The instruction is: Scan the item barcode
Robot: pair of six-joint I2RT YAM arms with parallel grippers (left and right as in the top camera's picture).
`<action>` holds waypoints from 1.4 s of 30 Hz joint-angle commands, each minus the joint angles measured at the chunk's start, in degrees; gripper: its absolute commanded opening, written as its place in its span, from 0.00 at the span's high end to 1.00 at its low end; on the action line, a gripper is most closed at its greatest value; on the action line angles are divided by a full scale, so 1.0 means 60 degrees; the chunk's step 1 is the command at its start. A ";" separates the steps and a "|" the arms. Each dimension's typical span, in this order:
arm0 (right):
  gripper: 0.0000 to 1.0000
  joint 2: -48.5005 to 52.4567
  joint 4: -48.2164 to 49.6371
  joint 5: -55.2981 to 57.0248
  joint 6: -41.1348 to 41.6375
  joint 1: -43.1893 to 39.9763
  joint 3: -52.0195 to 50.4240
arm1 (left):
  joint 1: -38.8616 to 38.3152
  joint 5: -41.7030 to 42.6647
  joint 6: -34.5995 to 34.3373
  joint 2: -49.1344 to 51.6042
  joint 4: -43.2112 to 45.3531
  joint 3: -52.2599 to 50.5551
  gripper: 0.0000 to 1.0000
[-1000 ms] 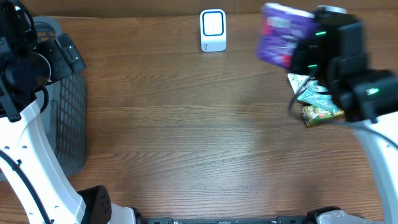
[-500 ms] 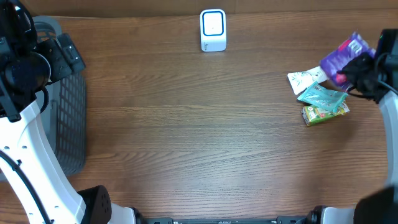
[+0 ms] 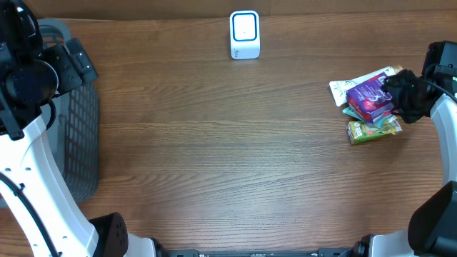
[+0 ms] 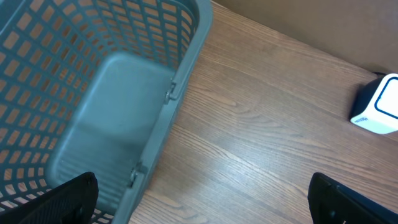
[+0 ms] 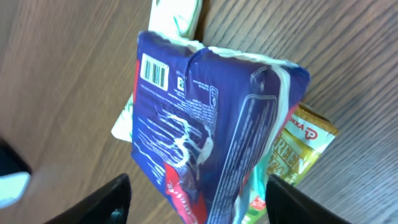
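Overhead view: the purple snack packet (image 3: 369, 96) now lies on the small pile of items at the right of the desk (image 3: 228, 157). A second ago it was held high in the right end effector (image 3: 396, 94), close to the white barcode scanner (image 3: 244, 34) at the far edge. It rests over a white sachet (image 3: 346, 91) and just beside a green-and-gold pouch (image 3: 371, 130), well apart from the scanner.

On the right wrist view the two fingers (image 5: 112, 199) stand spread on either side of the packet with a gap showing at each side. The grip that was tight a second ago has let go, and nothing is held. The packet's barcode (image 5: 155, 70) faces up toward that camera.

The packet was probably shown to the scanner and then returned, so this item looks finished. The next item in the pile likely awaits pickup.

The left end effector (image 4: 205, 199) hangs fully open and empty above the grey basket (image 3: 80, 135), as before.
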 commanded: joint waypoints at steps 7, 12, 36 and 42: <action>0.31 -0.0550 -0.1705 -0.1115 -0.1260 0.0055 0.1432 | -0.0011 -0.0055 0.0080 0.0004 0.0007 -0.0025 0.00; 0.20 -0.1424 -0.3096 -0.1417 -0.2539 0.0641 0.2506 | -0.0011 -0.0055 0.0080 0.0007 0.0007 -0.0025 0.00; 0.00 -0.5009 -0.5482 -0.1785 -0.3024 0.3005 0.3005 | -0.0011 -0.0055 0.0080 0.0007 0.0007 -0.0025 0.00; 0.00 -0.4983 -0.6054 -0.0980 -0.3056 0.3009 0.2994 | -0.0011 -0.0055 0.0080 0.0007 0.0007 -0.0025 0.00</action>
